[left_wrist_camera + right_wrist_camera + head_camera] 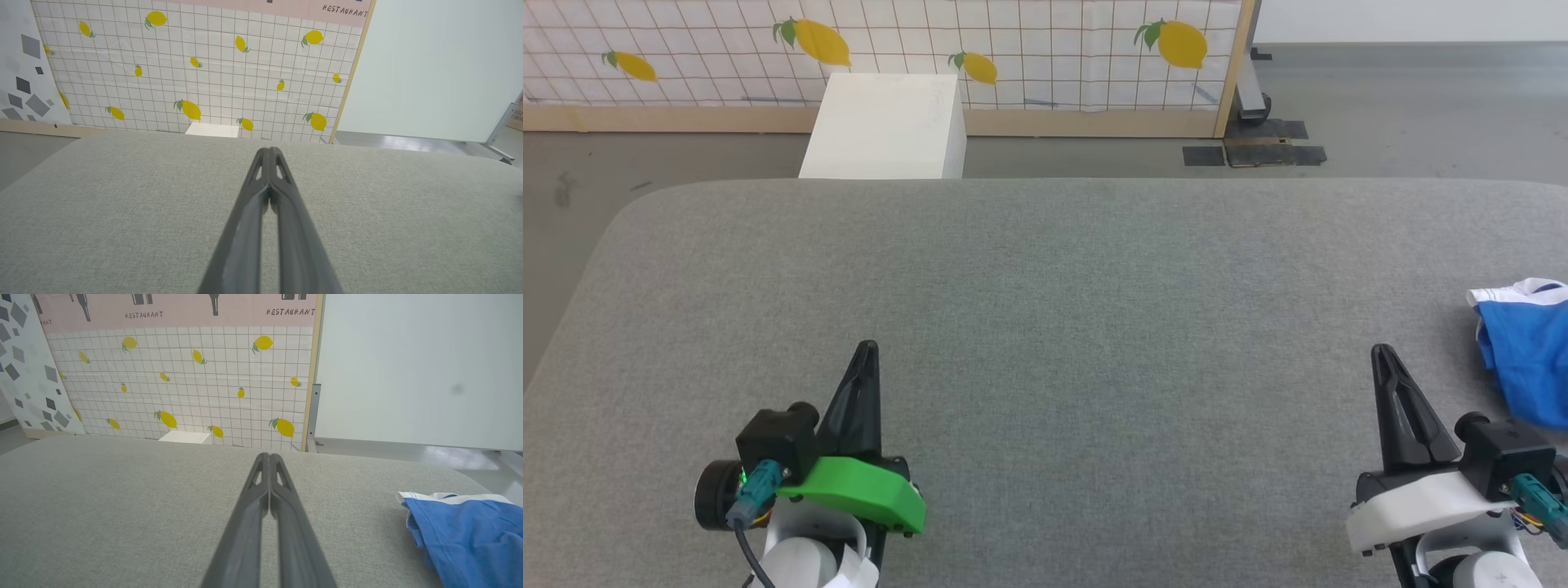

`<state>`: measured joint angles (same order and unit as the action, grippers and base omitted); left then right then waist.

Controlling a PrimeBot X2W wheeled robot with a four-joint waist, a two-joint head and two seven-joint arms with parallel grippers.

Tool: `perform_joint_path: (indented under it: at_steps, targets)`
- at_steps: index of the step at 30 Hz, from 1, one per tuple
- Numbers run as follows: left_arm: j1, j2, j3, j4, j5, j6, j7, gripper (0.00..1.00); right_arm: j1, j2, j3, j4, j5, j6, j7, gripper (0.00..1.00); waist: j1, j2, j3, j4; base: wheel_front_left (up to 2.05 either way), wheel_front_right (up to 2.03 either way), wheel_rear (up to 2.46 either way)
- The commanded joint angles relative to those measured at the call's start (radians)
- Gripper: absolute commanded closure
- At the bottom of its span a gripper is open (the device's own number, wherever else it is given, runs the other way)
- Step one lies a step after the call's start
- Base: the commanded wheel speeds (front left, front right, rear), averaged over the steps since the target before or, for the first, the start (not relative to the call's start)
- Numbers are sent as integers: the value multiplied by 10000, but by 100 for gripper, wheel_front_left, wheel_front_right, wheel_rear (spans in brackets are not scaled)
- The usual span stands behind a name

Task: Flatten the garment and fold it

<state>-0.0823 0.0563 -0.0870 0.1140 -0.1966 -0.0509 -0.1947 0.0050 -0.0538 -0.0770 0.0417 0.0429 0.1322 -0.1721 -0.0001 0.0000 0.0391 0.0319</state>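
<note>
Well, my left hand [867, 349] and right hand [1380, 353] are closed, empty, over the grey counter [1045, 269]. The shorts [1525, 359] bunch at its right; box [886, 126] and lemon wall [1029, 57] beyond.

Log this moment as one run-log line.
stage: not started | left gripper: shut, empty | right gripper: shut, empty | shorts: bunched on table, right of right gripper, untouched

Table [1045, 310] covered in grey woven cloth, matt and faintly rough; garment [1525, 359] of soft, creased blue cloth with white trim; left gripper [867, 349] and right gripper [1382, 353] have dark matt plastic fingers [245, 228]; cover [858, 490] smooth green plastic; box [886, 122] matt white; frame [1229, 73] pale wood; floor [1405, 106] smooth, slightly glossy.
</note>
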Motion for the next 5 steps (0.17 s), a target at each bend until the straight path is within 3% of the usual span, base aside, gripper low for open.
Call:
perform_joint_path:
  at_steps: [1,5]
  targets:
    - [177,-16,42,-75,210,63,61,100,-13,9,32,-70,-84,-4,70,100,1,0,-6,-5,0,0,0]
    - [205,-18,77,-120,284,82,141,100,-14,10,63,-84,-99,-4,140,100,1,0,-23,-18,0,0,0]
